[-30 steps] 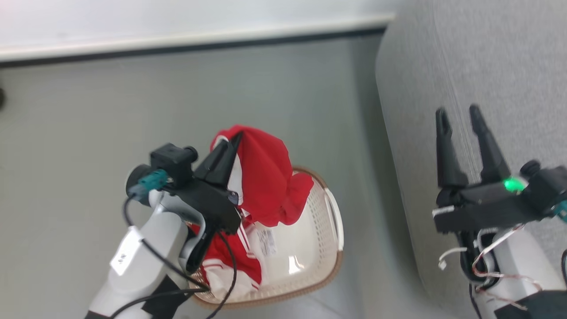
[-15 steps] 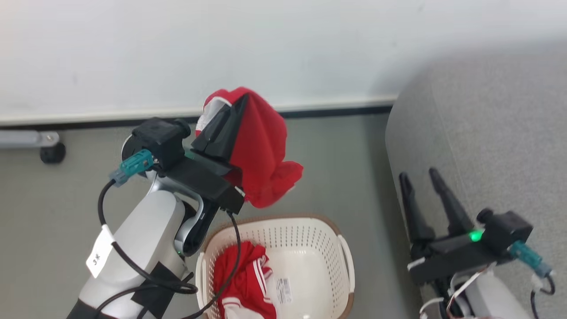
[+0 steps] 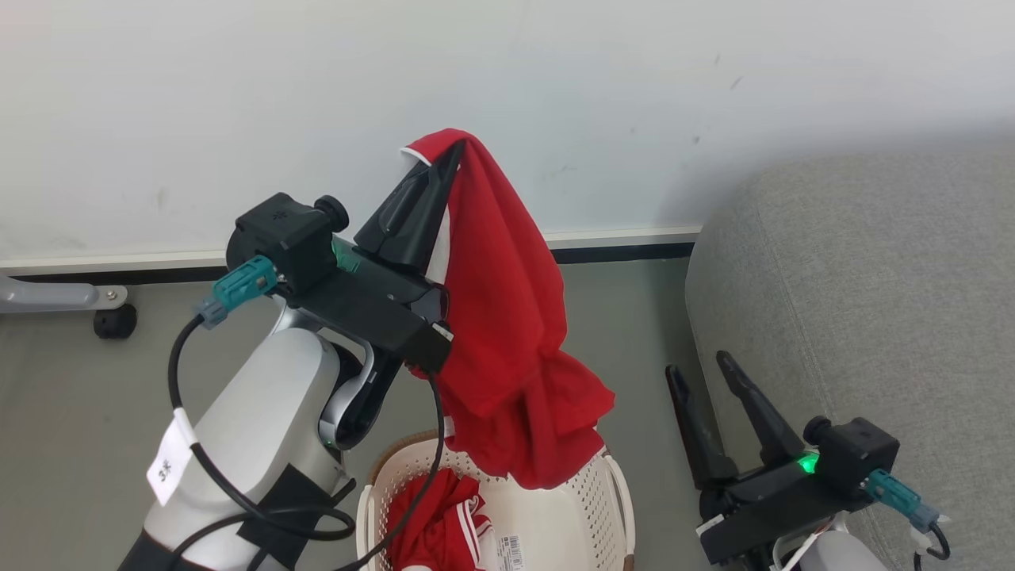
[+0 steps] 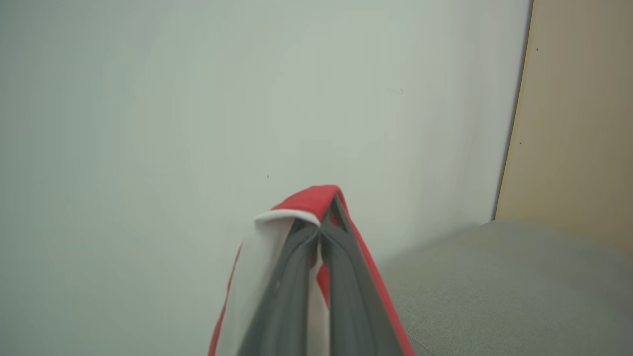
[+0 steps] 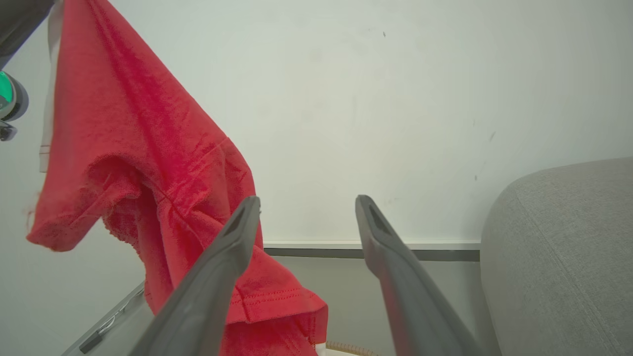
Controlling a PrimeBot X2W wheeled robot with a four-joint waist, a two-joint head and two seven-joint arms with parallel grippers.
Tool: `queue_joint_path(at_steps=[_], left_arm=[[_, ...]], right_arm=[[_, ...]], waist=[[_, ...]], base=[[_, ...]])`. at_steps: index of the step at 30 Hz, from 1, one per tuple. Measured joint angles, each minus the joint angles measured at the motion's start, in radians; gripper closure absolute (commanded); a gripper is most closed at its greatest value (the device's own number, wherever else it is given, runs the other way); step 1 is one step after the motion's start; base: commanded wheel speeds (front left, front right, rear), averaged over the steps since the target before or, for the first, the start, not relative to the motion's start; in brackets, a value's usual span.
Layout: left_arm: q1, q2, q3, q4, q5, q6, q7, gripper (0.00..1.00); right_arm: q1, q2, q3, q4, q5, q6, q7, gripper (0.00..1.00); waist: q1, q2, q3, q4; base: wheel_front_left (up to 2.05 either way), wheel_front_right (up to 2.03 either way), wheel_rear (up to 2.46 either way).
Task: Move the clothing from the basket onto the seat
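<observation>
My left gripper (image 3: 453,151) is raised in front of the wall and shut on a red garment with thin white edging (image 3: 507,317). That garment hangs down from the fingertips, and its lower hem reaches the basket's rim. In the left wrist view the closed fingers (image 4: 321,277) pinch the garment's fold (image 4: 309,198). The cream basket (image 3: 583,507) stands on the floor below, with a second red garment with white stripes (image 3: 436,515) inside. My right gripper (image 3: 699,366) is open and holds nothing, beside the grey seat (image 3: 872,285). From the right wrist, the hanging garment (image 5: 148,148) shows left of the open fingers (image 5: 237,247).
A white wall with a dark baseboard (image 3: 618,252) runs behind. A grey metal leg with a black caster (image 3: 111,321) stands at the left on the grey floor. A beige panel (image 4: 578,123) shows past the seat in the left wrist view.
The head camera has tilted upward. My left gripper has lifted the red garment higher out of the basket, and the cloth now hangs longer. The right gripper stays open.
</observation>
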Motion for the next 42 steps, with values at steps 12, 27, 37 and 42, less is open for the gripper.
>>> queue_joint_path(at_steps=[12,27,37,42], left_arm=[[-0.001,-0.022,-0.027,-0.037,0.000,0.000,0.032,1.00],[-0.023,-0.075,-0.099,-0.057,-0.012,0.000,0.062,1.00],[-0.025,-0.097,-0.179,-0.069,-0.034,0.000,0.080,1.00],[-0.023,-0.096,-0.188,-0.069,-0.043,0.000,0.088,1.00]], right_arm=[[-0.103,-0.063,0.206,0.015,-0.006,0.003,0.021,0.00],[-0.273,-0.082,0.348,0.221,0.039,0.003,0.072,0.00],[-0.334,-0.067,0.448,0.324,0.101,0.003,0.068,1.00],[-0.346,-0.043,0.402,0.381,0.138,0.003,0.051,1.00]], waist=[[0.0001,0.0001,0.002,0.024],[0.0001,0.0001,0.005,0.091],[0.0001,0.0001,-0.010,0.168],[0.0001,0.0001,-0.022,0.208]], base=[[0.00,0.00,0.00],[0.00,0.00,0.00],[0.00,0.00,0.00],[0.00,0.00,0.00]])
